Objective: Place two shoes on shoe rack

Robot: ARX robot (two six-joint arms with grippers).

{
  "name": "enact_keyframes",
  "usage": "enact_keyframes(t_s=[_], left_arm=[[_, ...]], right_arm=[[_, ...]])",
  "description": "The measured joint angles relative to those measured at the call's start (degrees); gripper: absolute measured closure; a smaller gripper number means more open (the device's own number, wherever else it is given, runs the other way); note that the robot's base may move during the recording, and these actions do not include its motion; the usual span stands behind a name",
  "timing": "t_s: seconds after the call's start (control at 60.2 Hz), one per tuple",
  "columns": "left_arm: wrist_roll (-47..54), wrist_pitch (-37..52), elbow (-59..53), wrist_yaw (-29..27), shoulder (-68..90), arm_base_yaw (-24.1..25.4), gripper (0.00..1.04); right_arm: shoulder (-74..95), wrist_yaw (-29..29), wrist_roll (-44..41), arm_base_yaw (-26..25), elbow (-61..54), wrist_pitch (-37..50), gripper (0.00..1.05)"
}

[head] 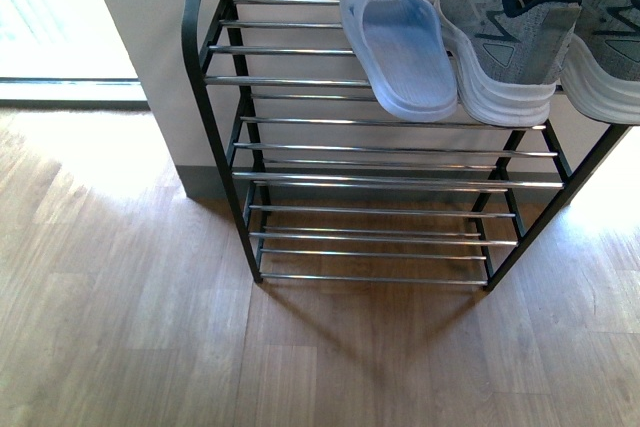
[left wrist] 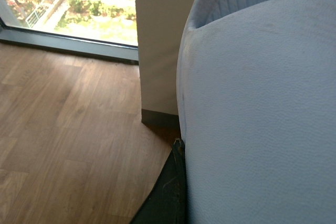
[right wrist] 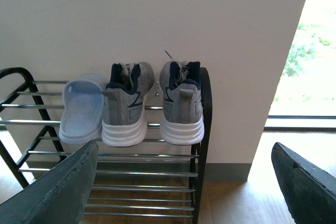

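A home entryway is indicated: wood-plank floor (head: 120,327), shoe rack (head: 300,147) set against a plain wall (right wrist: 157,19), garden window (left wrist: 68,3) at 10 o'clock.

1. Right gripper (right wrist: 186,182): the right wrist view is showing two dark, near-black fingers (right wrist: 58,192), one at each lower corner of the frame. Each is tapering to a blunt tip, with a matte, slightly scuffed and grainy face.
2. Left gripper: the left wrist view is showing only a sliver of one dark finger (left wrist: 167,195), dull black, with pale scratches and a small worn nick at its tip.
3. Front view is showing neither arm.
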Motion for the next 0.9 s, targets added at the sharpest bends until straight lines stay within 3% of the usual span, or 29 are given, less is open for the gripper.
enact_keyframes(t_s=[0.332, 0.897], left_arm=[[0.11, -6.32, 37.4, -3.52, 42.16, -6.16, 1.03], [6.23, -19.85, 69.29, -8.04, 66.4, -7.65, 1.03]], right_arm=[[0.0, -0.02, 0.0, 0.0, 0.0, 0.0, 0.09], [0.0, 0.0, 0.0, -0.02, 0.02, 0.0, 0.09]])
